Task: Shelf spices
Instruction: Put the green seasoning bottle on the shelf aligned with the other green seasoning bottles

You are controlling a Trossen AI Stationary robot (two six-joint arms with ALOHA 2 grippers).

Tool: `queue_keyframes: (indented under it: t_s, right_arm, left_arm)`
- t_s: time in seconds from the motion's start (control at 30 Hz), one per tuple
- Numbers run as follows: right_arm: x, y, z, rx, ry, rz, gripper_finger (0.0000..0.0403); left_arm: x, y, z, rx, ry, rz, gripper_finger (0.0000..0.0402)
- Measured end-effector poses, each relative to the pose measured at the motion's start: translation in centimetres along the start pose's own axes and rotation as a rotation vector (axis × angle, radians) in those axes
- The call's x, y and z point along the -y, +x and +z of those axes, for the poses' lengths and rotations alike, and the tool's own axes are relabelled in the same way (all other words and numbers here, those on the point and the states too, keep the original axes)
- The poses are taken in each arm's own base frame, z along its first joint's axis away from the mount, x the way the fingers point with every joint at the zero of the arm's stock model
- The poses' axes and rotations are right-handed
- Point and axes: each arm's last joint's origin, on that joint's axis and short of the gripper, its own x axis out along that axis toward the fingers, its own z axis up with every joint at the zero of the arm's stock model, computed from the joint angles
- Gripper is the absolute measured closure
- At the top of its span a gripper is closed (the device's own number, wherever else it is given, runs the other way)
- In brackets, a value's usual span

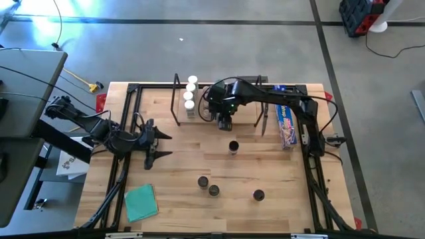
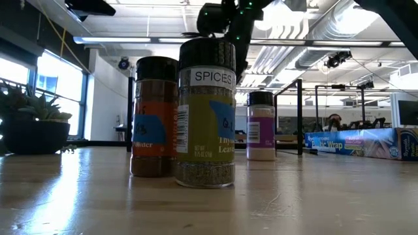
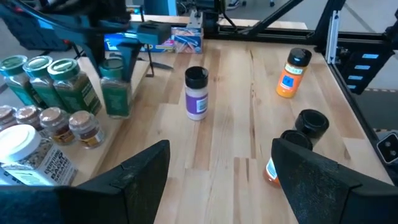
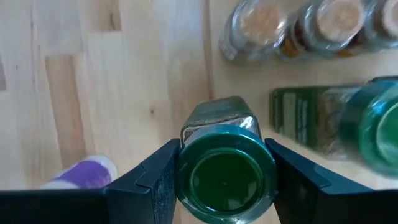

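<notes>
The shelf (image 1: pixel 249 99) stands at the table's far middle, with white-lidded spices (image 1: pixel 191 93) at its left end and green-lidded spices (image 3: pixel 59 78) and brown-lidded spices (image 3: pixel 56 124) in rows on it. My right gripper (image 1: pixel 224 123) hangs at the shelf's near edge, shut on a green-lidded jar (image 4: pixel 225 171). Several black-lidded spices stand on the table: one (image 1: pixel 233 147) mid-table, two (image 1: pixel 208 186) nearer, one (image 1: pixel 258 194) to their right. My left gripper (image 1: pixel 163 145) stands open at the table's left, touching nothing. My right gripper pinches the green-lidded jar at its lid (image 4: pixel 186 177), one finger (image 4: pixel 149 180) on each side. The fingers come from above, pointing steeply down. The jar (image 3: pixel 115 93) hangs below them, nearly upright, at the shelf's near edge; whether its base touches the board I cannot tell.
A long blue wrap box (image 1: pixel 285 125) lies right of the shelf. A teal cloth (image 1: pixel 141 202) lies at the near left corner. Bare wood lies between the shelf and the loose jars. Black frame rails (image 1: pixel 129 119) run along the table's edges.
</notes>
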Motion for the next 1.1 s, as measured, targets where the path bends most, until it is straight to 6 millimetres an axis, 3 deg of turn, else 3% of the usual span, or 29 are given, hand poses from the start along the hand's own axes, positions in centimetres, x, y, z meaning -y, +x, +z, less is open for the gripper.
queue_keyframes:
  t_s: [0.33,0.57,1.1]
  right_arm:
    - [1.9,0.0,-0.3,0.016,0.075,-0.011,0.0214]
    - [2.1,0.0,-0.2,0.029,0.080,-0.036,0.0173]
    - [1.7,0.0,-0.1,0.011,0.035,-0.102,0.0171]
  left_arm:
    - [0.1,0.0,0.0,0.004,0.002,0.012,0.0124]
    - [0.1,0.0,0.0,0.004,0.002,0.013,0.0124]
    - [0.1,0.0,0.0,0.004,0.002,0.013,0.0124]
